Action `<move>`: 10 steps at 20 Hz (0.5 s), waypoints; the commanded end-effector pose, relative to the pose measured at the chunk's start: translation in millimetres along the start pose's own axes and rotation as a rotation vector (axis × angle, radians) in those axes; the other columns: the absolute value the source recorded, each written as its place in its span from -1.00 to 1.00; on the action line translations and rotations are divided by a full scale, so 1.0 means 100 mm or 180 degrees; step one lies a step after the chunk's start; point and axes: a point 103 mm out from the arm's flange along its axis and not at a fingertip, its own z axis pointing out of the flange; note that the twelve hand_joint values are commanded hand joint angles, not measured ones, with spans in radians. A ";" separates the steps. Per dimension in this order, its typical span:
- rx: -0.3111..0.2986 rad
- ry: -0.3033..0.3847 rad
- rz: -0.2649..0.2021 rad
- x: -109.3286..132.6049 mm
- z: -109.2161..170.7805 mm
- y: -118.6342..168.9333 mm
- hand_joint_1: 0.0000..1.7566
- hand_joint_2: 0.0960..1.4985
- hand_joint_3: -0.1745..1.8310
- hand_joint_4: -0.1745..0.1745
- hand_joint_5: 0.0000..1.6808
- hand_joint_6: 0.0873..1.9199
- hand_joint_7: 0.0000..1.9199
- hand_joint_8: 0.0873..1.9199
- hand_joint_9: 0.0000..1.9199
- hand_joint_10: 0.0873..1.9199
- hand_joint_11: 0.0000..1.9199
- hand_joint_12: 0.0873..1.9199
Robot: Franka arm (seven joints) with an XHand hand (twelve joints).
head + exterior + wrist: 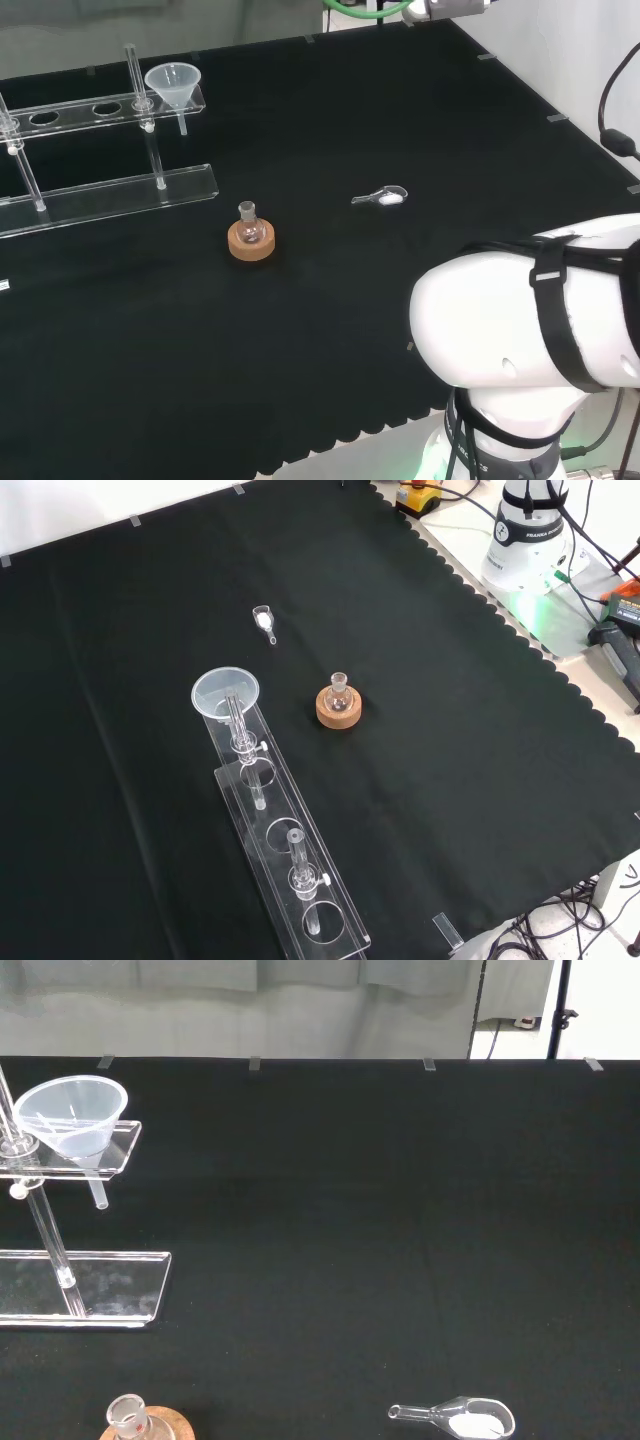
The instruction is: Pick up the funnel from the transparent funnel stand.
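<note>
From the head view I see the funnel (173,84) seated in the end hole of the transparent funnel stand (110,190), so the pickup is not yet begun. The front view shows the funnel (226,694) at the stand's far end, untouched. In the wrist view it sits well off across the cloth; I cannot tell the hand's state.

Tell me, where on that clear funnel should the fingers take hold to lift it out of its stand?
Probably the wide cone of the funnel, reached from above. It sits upright in the end hole of the transparent funnel stand, the rim exposed above the shelf and the narrow stem hanging below, so only a straight upward lift would free it.
</note>
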 end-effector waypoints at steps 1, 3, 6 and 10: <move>-0.0034 -0.0020 0.0002 -0.01 0.00 0.00 -0.95 -0.03 -0.28 -0.28 -0.99 -1.00 -1.00 -1.00 -1.00 -0.94 -1.00 0.22; -0.0023 -0.0012 0.0014 -0.02 0.01 0.01 -0.96 0.03 -0.36 -0.29 -0.98 -1.00 -1.00 -1.00 -1.00 -0.96 -1.00 0.23; -0.0032 -0.0022 0.0019 0.02 0.00 0.03 -0.96 0.05 -0.39 -0.28 -0.97 -1.00 -1.00 -1.00 -1.00 -0.97 -1.00 0.23; -0.0130 0.0037 0.0025 0.01 0.07 0.12 -0.96 0.05 -0.40 -0.28 -0.97 -1.00 -1.00 -1.00 -1.00 -0.97 -1.00 0.23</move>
